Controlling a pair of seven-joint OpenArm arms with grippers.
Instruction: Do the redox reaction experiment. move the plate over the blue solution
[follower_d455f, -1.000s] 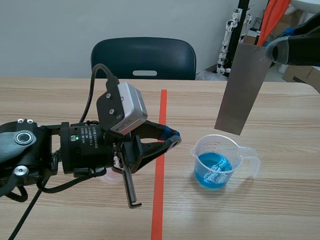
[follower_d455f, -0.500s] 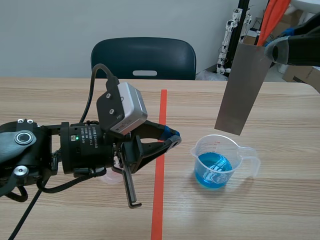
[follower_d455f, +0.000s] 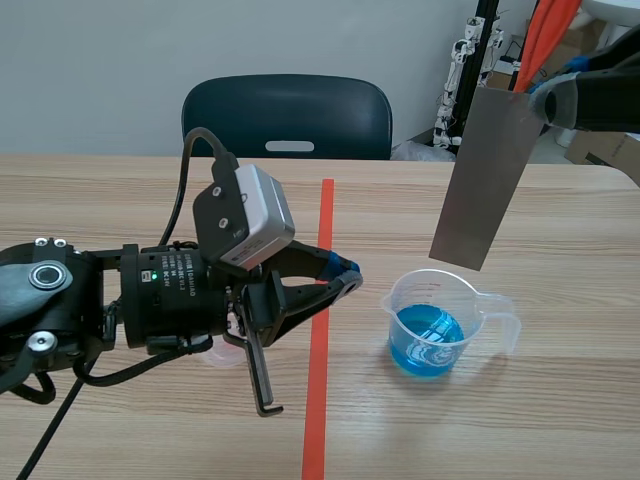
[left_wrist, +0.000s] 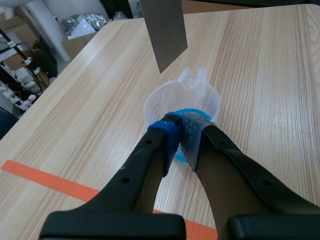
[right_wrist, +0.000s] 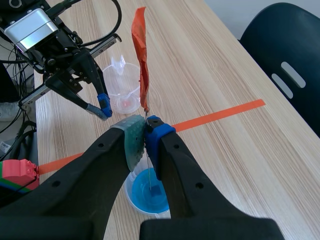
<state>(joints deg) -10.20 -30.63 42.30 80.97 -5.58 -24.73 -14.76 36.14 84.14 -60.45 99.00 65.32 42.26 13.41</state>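
Between right jaws, the plate (follower_d455f: 487, 180)

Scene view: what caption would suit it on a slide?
Right claw holds a grey plate above a clear beaker of blue solution; left claw shut beside it.

Nothing I can read from here, a short line of white print (follower_d455f: 178, 264) on the black wrist section of the left arm (follower_d455f: 150, 300), too fine for me to make out, a faint reddish mark on the clear beaker (left_wrist: 210, 102), print or not I cannot tell
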